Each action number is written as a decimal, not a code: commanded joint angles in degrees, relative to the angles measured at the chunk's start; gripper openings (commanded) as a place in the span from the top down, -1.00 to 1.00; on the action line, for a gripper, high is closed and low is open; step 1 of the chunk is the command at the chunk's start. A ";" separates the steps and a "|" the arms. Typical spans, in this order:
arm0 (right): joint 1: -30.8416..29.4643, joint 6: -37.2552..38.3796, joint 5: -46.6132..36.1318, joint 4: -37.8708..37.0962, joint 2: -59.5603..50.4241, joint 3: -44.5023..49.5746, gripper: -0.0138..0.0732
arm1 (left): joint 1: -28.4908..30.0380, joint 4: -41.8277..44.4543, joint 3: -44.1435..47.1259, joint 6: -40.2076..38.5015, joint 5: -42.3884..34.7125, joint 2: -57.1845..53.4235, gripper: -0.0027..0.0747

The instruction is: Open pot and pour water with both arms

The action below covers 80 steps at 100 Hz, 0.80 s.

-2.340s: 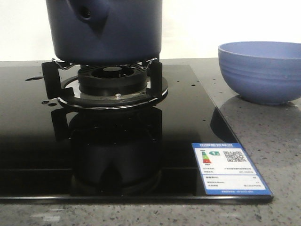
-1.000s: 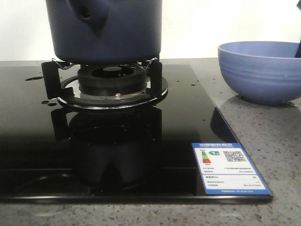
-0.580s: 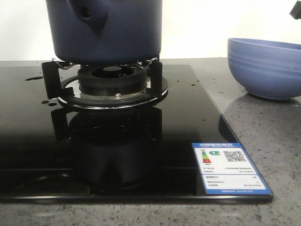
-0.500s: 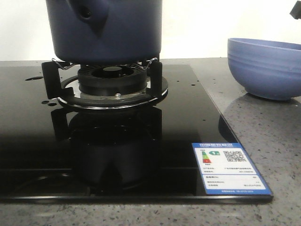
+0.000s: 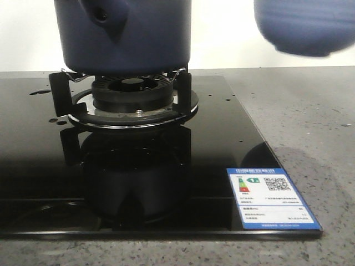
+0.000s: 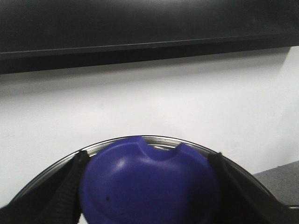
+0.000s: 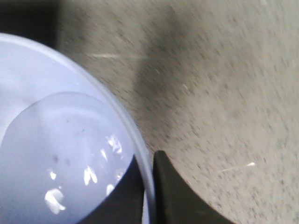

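Front view: dark navy pot (image 5: pixel 125 34) sitting squarely on the black burner stand (image 5: pixel 130 100), toward the far left of the glossy black cooktop (image 5: pixel 50 166). Handle stub with its round hole (image 5: pixel 101 15) facing the camera, top of the pot cut off by the frame. Energy label sticker (image 5: pixel 272 198) lying flat at the near right corner of the cooktop. Speckled grey counter (image 5: pixel 310 127) running along the right edge.

Up at the far right, light blue bowl (image 5: pixel 304 25) in mid-air, blurred, well clear of the counter, a faint shadow on the stone beneath.

Right wrist view: right gripper (image 7: pixel 148 186) pinched onto the bowl's rim (image 7: pixel 140 154), one dark finger (image 7: pixel 126 191) inside the wall, the other (image 7: pixel 177 191) outside. Water (image 7: pixel 60 154) in the bowl, bright glints on its surface. Grey counter blurred behind.

Left wrist view: left gripper (image 6: pixel 148 186) clamped on a blue lid knob (image 6: pixel 149 182), dark fingers (image 6: pixel 65 191) pressed against either side. Shiny metal lid rim (image 6: pixel 154 139) arcing behind the knob. White wall and a dark band beyond. Lid not visible in the front view, so no telling from here where it sits relative to the pot.
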 commanded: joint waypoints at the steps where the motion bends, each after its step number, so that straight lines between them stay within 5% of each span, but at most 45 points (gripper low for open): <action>1: 1.34 0.79 0.90 2.33 -0.80 -6.90 0.77 | 0.02 -2.52 -2.35 -0.60 -0.67 -1.99 0.09; 40: 14.12 3.12 5.70 2.08 10.59 -34.29 0.77 | 0.02 -2.52 -2.35 -0.60 -3.66 -1.99 0.09; 80: 25.45 2.43 -11.74 2.31 17.20 -40.67 0.78 | 0.02 -2.52 -2.35 -0.60 -5.89 -1.99 0.09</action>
